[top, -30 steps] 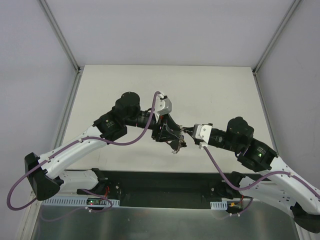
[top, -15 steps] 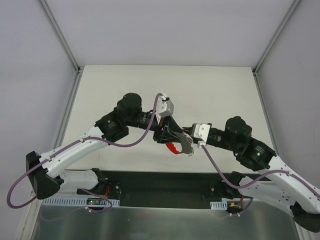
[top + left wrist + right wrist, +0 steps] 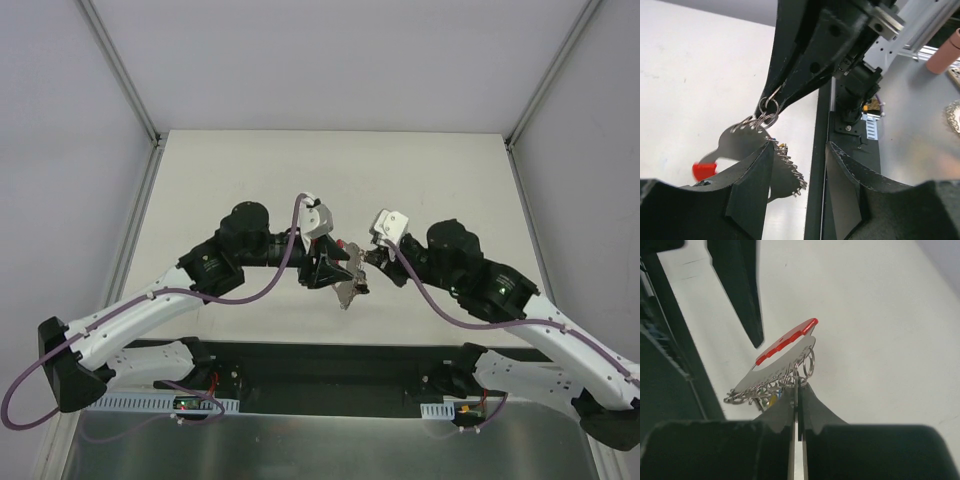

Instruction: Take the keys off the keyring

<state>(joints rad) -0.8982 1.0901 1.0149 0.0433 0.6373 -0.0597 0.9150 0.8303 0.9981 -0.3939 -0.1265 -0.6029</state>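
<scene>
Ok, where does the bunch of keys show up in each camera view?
Top external: keys hang just below centre.
Left wrist: lower left, beside its own finger.
Right wrist: centre, just above its fingertips.
Shared landmark: the right gripper, shut on the keyring atop the bunch.

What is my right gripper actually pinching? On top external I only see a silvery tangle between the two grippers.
Observer: The right wrist view shows the right gripper shut on the keyring itself, not on a key blade.
Operator: Does the left one hold anything?
Observer: No. In the left wrist view the left gripper stands open with nothing between its jaws. The keys hang outside them, beside one finger.
Operator: What is the red part?
Observer: The red part is the grip of the grey metal key holder, pointing towards the left arm. A yellow head is tucked underneath.
</scene>
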